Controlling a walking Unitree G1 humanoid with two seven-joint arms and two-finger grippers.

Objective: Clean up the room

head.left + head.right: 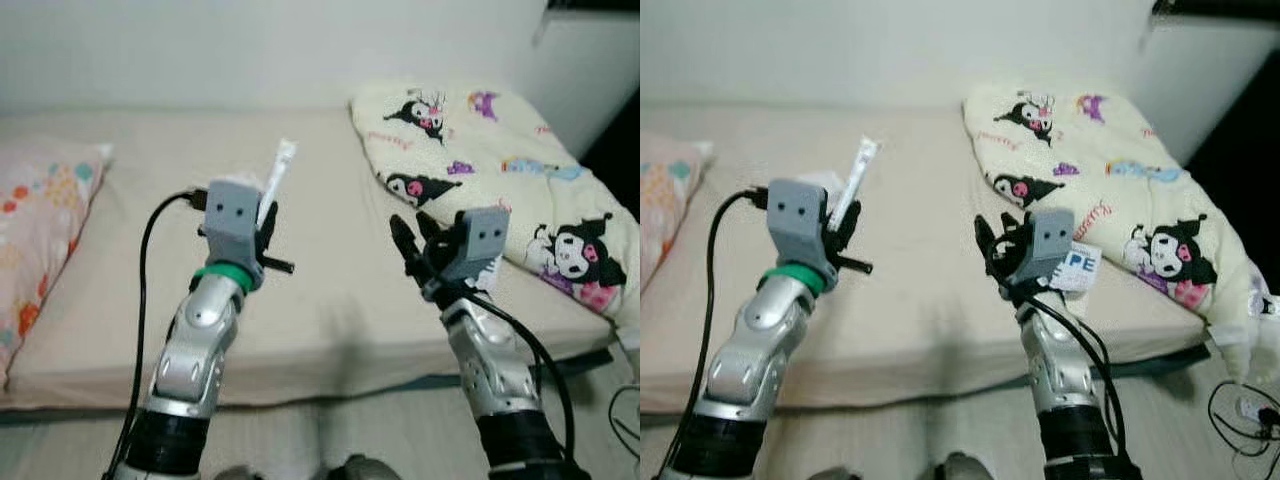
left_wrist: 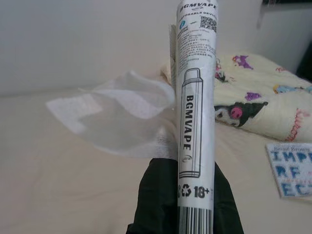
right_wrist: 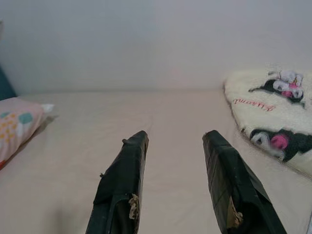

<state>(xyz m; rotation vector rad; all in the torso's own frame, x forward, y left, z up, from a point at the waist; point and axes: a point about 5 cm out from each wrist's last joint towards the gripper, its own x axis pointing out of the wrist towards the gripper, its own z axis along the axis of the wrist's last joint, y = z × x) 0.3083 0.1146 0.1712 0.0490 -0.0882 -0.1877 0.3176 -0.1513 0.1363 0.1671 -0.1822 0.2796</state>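
Wrapper (image 2: 196,112) is light, crinkly, slippery: left gripper (image 1: 266,222) pinches its lower end with tissue (image 2: 117,117) above bed (image 1: 330,280); right gripper (image 3: 178,185) spread, holding nothing.

The left gripper (image 2: 195,195) clamps a white printed wrapper (image 2: 196,102) marked BGMVAPE, standing upright. Behind it a white tissue (image 2: 122,117) is also held, above the beige bed (image 2: 58,175), near a cartoon-print blanket (image 2: 263,97).
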